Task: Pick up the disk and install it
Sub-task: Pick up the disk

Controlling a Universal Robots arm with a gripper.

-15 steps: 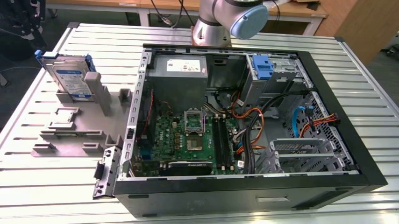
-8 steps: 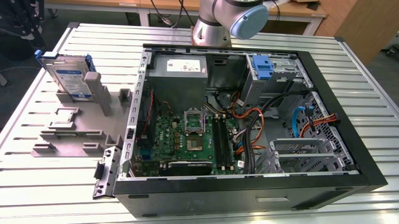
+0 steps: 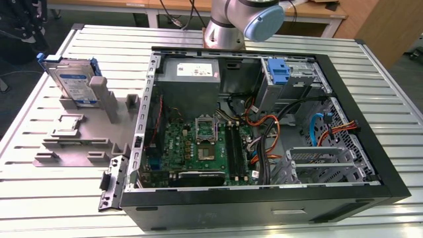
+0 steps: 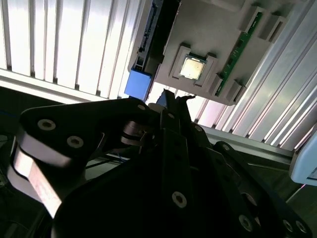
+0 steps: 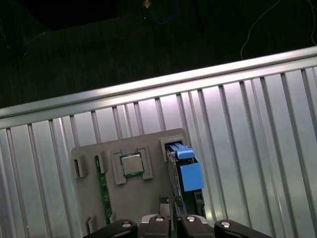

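Nearest the wrist cameras, the end effector looks closed and empty. Beyond it the disk stands on edge in a grey holder on the table, at the upper left of the exterior view, beside the open computer case.

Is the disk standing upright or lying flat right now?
Upright: the disk stands on edge in a slot of the grey holder, outside the computer case.
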